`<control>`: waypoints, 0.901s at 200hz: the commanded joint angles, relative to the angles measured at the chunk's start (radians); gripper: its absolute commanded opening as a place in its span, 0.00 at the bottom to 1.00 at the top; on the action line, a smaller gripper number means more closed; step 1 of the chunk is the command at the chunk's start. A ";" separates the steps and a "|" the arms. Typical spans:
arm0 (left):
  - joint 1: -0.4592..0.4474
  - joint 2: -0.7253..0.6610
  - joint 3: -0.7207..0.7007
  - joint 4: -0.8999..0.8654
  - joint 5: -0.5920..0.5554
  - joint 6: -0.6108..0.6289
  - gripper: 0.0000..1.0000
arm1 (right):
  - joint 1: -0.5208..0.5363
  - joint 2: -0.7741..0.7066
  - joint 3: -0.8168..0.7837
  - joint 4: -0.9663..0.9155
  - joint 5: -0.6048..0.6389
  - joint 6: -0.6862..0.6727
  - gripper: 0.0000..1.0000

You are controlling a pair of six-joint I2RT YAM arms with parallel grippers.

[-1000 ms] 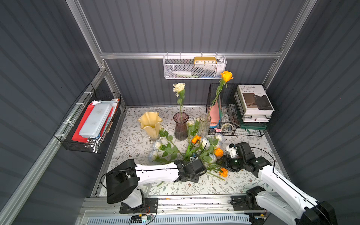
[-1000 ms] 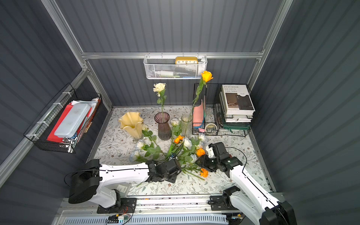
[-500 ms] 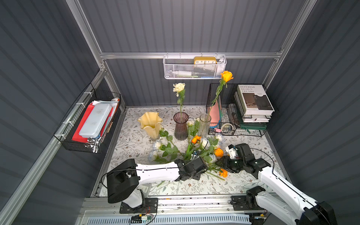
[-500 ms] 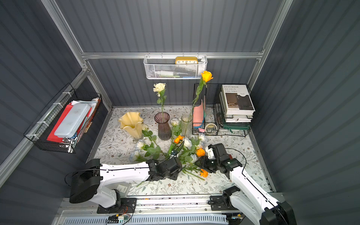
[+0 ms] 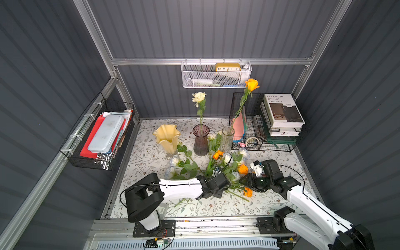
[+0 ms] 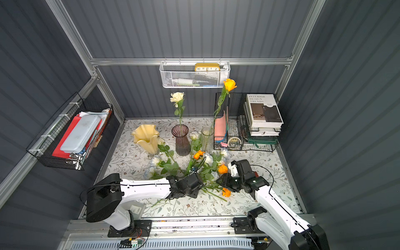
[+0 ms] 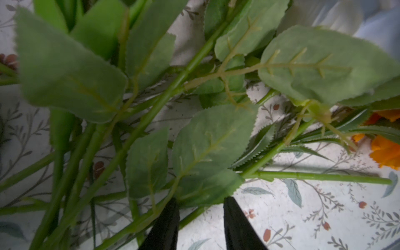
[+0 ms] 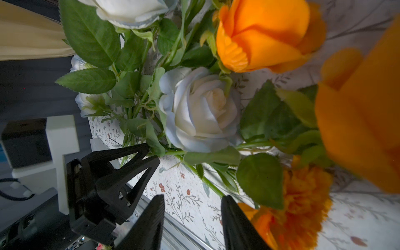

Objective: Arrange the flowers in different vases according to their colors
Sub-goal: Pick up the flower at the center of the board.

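The loose flowers (image 5: 190,167) lie tangled on the tablecloth (image 5: 147,155). The left gripper (image 7: 200,216) sits over their stems, jaws parted, one stem (image 7: 191,216) passing loosely between. The right gripper (image 8: 192,216), parted and empty, faces a white rose (image 8: 203,108), a marigold (image 8: 303,194) beside one finger. Past both stand the yellow vase (image 5: 167,138), purple vase (image 5: 200,140) and clear vase (image 5: 227,138).

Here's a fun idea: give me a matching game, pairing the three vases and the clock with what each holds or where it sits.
Things:
1. pale yellow vase
2. purple vase
3. clear glass vase
4. yellow clock

States:
A. holds an orange rose
B. sits in the white mesh basket on the back wall
C. holds no flower
D. holds a cream rose

Pairs: 1-C, 2-D, 3-A, 4-B
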 commanded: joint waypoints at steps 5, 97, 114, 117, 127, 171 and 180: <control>0.003 -0.041 -0.029 0.012 0.032 0.013 0.37 | -0.005 -0.012 -0.019 -0.001 -0.011 -0.004 0.48; -0.021 -0.023 -0.066 0.048 0.104 0.008 0.37 | -0.005 -0.005 -0.033 0.012 -0.022 -0.003 0.48; -0.024 -0.022 -0.066 0.056 0.114 0.010 0.38 | -0.005 -0.005 -0.032 0.009 -0.025 -0.006 0.48; -0.024 -0.018 -0.066 0.056 0.112 0.011 0.39 | -0.005 -0.005 -0.032 0.009 -0.025 -0.007 0.48; -0.023 -0.003 -0.065 0.044 0.093 0.003 0.39 | -0.005 -0.007 -0.033 0.007 -0.023 -0.005 0.48; -0.040 -0.085 -0.043 0.036 0.037 -0.015 0.46 | -0.005 -0.008 -0.037 0.006 -0.033 -0.005 0.48; -0.048 -0.118 -0.041 0.038 0.027 -0.019 0.48 | -0.005 -0.008 -0.041 0.007 -0.035 -0.005 0.48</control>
